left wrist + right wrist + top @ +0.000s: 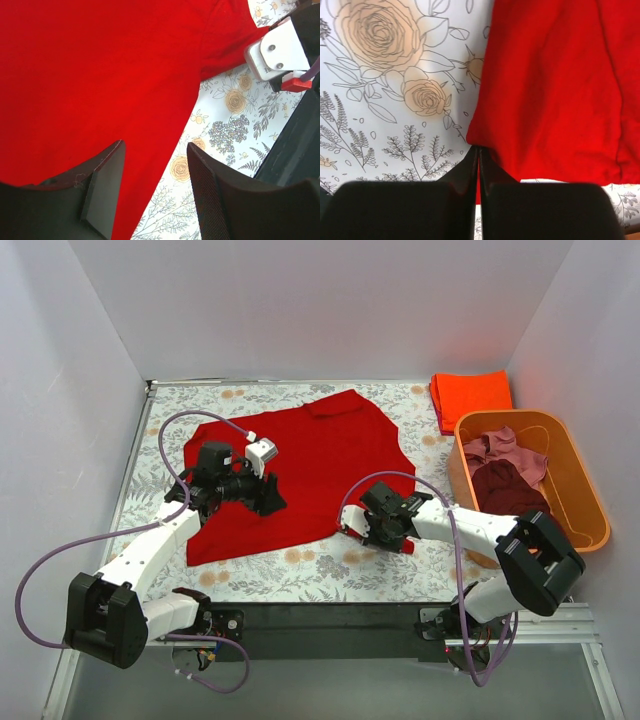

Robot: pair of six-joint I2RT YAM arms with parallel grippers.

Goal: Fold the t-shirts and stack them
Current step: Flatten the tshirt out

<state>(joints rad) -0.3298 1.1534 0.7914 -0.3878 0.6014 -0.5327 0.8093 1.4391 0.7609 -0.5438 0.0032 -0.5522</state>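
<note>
Bright red t-shirt (310, 460): spread open and mostly flat on the floral table cover (300, 570), left of centre, collar toward the tub. Some creases show near its right edge in the right wrist view (555, 90).
Left gripper (270, 498): over the near-left part of the red shirt, fingers apart, nothing between them. In the left wrist view (155, 147) one finger sits over red cloth (100, 75) and the other over the floral cover (235, 115), with the shirt's edge running between them. Contact with the cloth: none.
Right gripper (350, 530): at the shirt's near-right corner. In the right wrist view (478, 165) the fingers are pressed together, with a strip of red cloth pinched in the seam.
Orange-red t-shirt (472, 395): folded into a flat rectangle at the far-right corner of the table, just behind the tub.
Orange plastic tub (590, 500): along the right edge of the table.
Dusty pink t-shirt (505, 450): crumpled in the far end of the tub.
Maroon t-shirt (510, 490): crumpled in the tub, just nearer than the pink one and touching it.
Writing, brands, labels: none legible in any view.
</note>
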